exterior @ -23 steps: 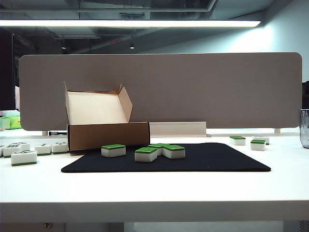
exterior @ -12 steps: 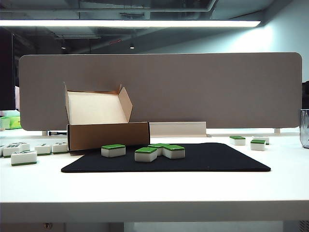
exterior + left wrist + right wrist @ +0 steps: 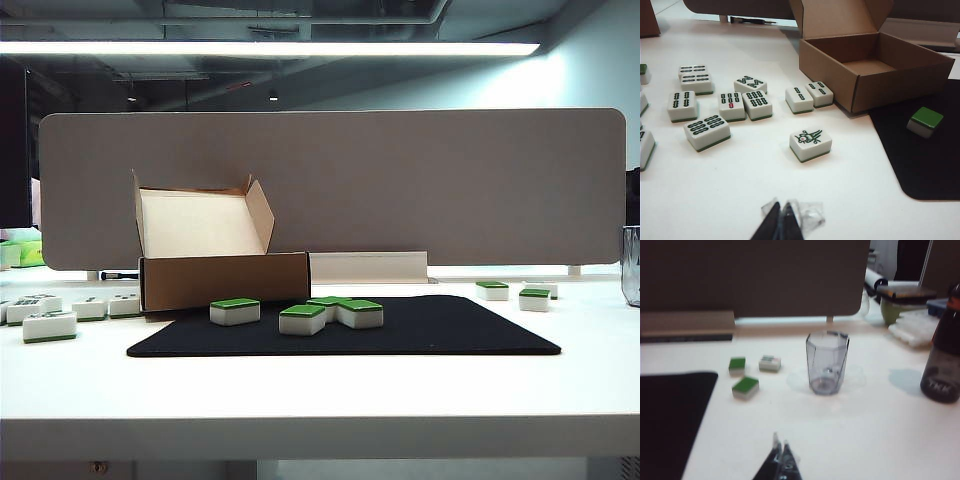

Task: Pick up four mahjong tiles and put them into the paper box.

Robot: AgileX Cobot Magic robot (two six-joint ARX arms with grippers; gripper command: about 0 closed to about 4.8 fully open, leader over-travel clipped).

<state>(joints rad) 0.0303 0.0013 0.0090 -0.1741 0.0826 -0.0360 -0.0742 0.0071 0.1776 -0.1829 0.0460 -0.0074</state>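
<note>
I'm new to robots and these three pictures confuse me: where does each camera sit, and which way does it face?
Exterior view: low at table's edge, facing the paper box and black mat; no arm shows.
Left wrist view: above shut left gripper, facing white-faced tiles; shares the box.
Right wrist view: above shut right gripper, facing a clear cup; shares the mat.

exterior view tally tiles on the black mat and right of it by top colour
green-topped mahjong tiles on the black mat: 4
green-topped tiles right of the mat: 2
white-topped tile right of the mat: 1
total: 7
</note>
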